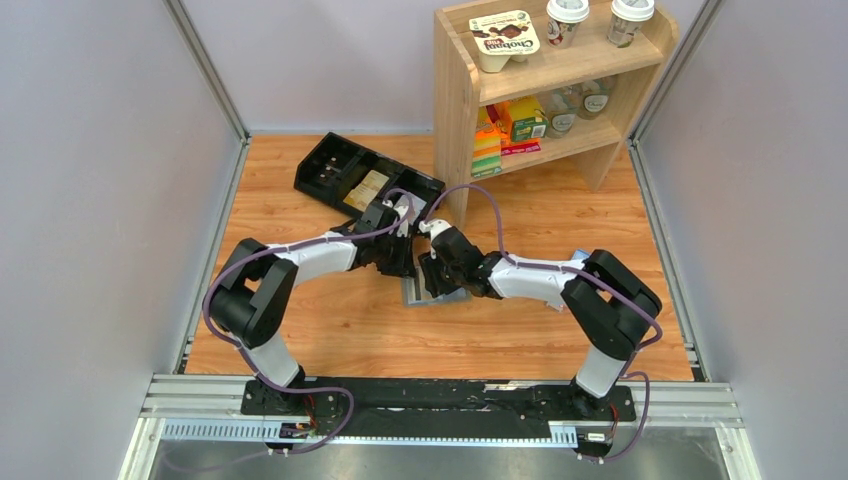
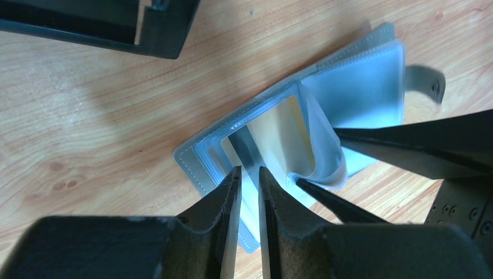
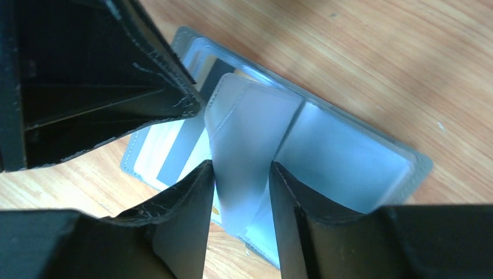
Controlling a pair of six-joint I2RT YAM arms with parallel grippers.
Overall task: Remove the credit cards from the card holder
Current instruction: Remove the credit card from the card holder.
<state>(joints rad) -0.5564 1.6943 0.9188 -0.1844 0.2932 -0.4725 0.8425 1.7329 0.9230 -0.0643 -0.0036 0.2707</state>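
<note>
Top external, Chobani pack [image 1: 505,38], open card holder [image 1: 418,292]

Plain grey walls [image 1: 90,150] close in a pale wooden worktop [image 1: 330,330] under even light. Beyond the jaws, to their right, stands a small wooden shelf unit [image 1: 456,110].

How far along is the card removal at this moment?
Done: the holder lies open on the table; a tan item in the tray may be one already removed, unclear. In hand: the right pincer props a clear sleeve up while the left pincer flanks the edge of a tan card in its pocket. Remaining: pulling that card free.
</note>
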